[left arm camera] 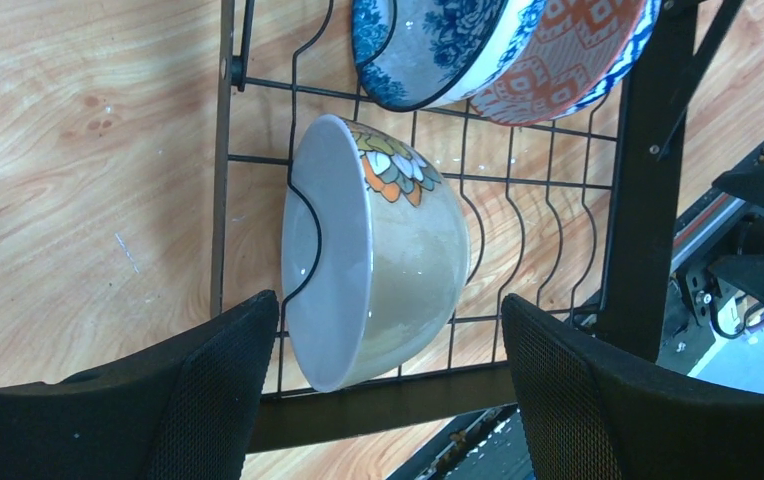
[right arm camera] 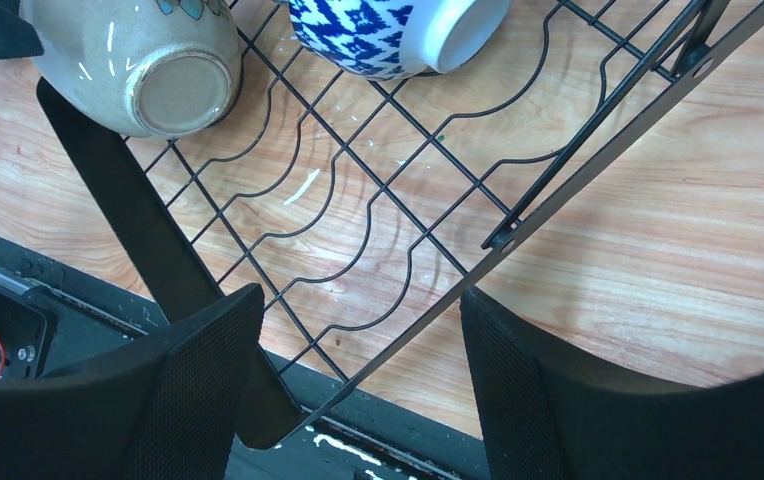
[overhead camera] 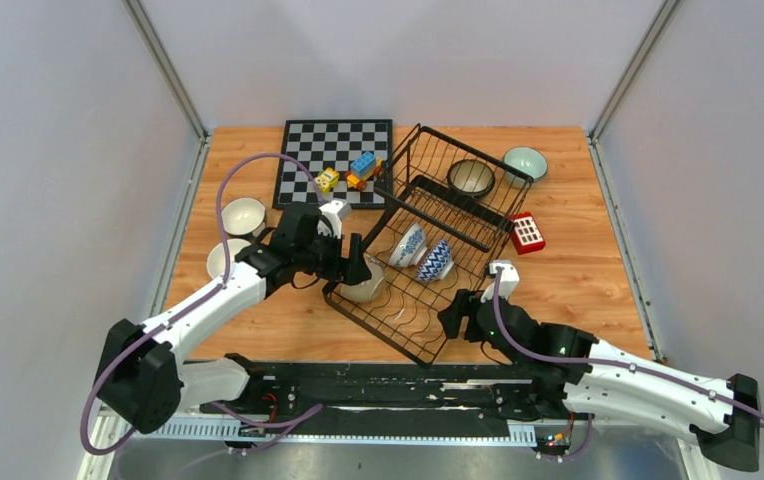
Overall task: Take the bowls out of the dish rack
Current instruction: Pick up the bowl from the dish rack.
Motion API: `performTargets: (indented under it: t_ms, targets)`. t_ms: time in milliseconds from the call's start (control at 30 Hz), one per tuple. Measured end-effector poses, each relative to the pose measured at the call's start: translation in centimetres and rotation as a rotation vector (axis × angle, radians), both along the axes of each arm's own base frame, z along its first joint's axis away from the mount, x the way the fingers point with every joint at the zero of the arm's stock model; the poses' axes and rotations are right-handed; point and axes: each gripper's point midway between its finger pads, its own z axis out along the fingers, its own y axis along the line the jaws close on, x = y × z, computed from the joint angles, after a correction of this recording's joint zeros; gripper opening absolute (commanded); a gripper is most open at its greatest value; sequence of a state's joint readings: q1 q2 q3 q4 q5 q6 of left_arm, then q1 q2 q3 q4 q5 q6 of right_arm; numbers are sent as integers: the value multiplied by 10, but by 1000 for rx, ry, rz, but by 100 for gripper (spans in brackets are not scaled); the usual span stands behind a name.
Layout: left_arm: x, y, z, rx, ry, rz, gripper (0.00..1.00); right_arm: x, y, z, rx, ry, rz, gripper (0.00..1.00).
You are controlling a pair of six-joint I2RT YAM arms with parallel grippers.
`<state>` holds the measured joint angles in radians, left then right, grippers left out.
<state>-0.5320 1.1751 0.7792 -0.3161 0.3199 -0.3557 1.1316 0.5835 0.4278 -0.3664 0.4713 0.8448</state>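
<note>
From above, the large black wire dish rack (overhead camera: 413, 318) is sitting askew on the light wooden table (overhead camera: 598, 270), which pale grey walls (overhead camera: 58, 150) are enclosing. The left gripper (overhead camera: 360, 270) is hovering at the rack's near-left corner over a beige glazed ceramic bowl (overhead camera: 363, 290). Two blue-and-white patterned bowls (overhead camera: 408, 243) are leaning just beyond it. The right gripper (overhead camera: 455, 318) is waiting at the rack's near edge.

In the left wrist view, the beige bowl (left arm camera: 408, 270) is lying on its side on the grid floor between the black fingers (left arm camera: 213, 400). The jaws are standing wide, one pad just beside the rim and the other apart from the foot, grasping nothing.

In the right wrist view, the fingers (right arm camera: 193, 390) are spread, straddling the rack's rim wire (right arm camera: 598, 150) and clasping nothing. Both the beige bowl (right arm camera: 148, 60) and one patterned bowl (right arm camera: 378, 30) are lying well ahead.
</note>
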Motion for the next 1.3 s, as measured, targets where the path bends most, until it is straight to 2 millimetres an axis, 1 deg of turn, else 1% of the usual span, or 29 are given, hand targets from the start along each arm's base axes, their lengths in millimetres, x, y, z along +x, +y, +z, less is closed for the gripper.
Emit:
performTargets:
  t_ms: [133, 333, 567, 733, 833, 1000, 1067, 1300]
  targets:
    - [0, -1, -10, 14, 30, -3, 82, 1, 1, 0, -1, 0, 0, 75]
    - [-5, -8, -8, -19, 46, -42, 78, 2, 4, 1, 16, -7, 1, 75]
    - [-9, -20, -5, -79, 77, -91, 64, 1, 4, -3, 19, -12, 7, 75]
    - [-11, -25, -6, -107, 99, -113, 56, 1, 5, 0, 31, -16, 10, 75]
    - [-10, -28, -5, -127, 109, -122, 52, 1, 5, 0, 38, -19, 10, 75]
    - [-6, -28, -6, -160, 128, -119, 45, 1, 5, 0, 39, -19, 10, 75]
    - [-3, -29, -5, -173, 132, -116, 43, 1, 5, 0, 39, -19, 10, 75]
    - [-2, -34, -12, -211, 163, -115, 34, 1, 5, 0, 39, -19, 10, 75]
